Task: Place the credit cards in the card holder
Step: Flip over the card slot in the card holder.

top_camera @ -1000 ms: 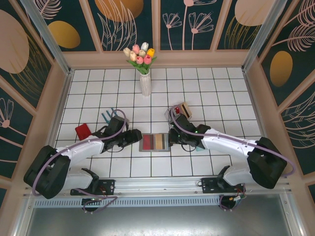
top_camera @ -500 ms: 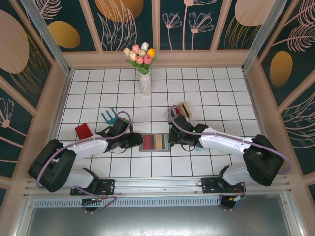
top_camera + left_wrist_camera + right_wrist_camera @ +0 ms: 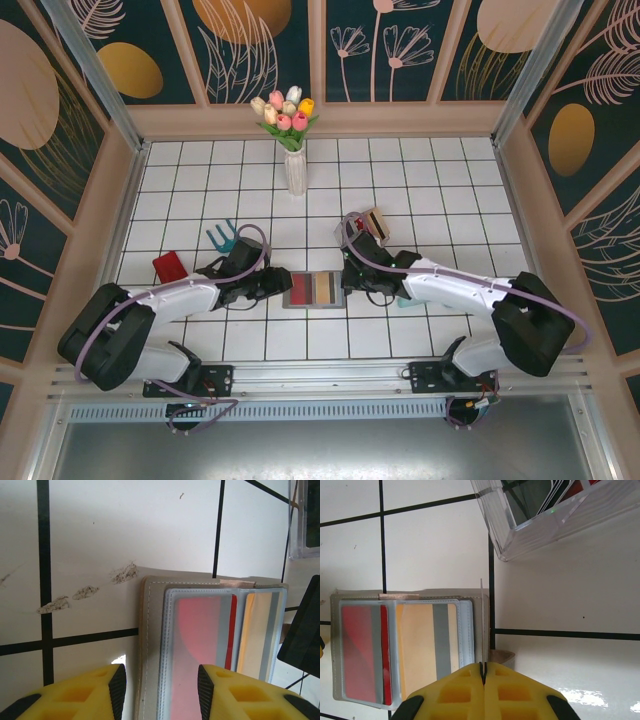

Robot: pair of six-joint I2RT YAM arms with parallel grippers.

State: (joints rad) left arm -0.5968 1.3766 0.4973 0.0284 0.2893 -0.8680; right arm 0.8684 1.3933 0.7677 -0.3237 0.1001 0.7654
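We see bright, even light from above on the white table (image 3: 430, 180); shadows are faint and soft-edged. In the right wrist view, glare whitens the lower right corner. In the left wrist view the holder (image 3: 150, 630) looks milky under its clear sleeves.

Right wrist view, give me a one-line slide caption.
Right claw pinches a thin card edge-on at the edge of the open card holder, clear rack beyond.
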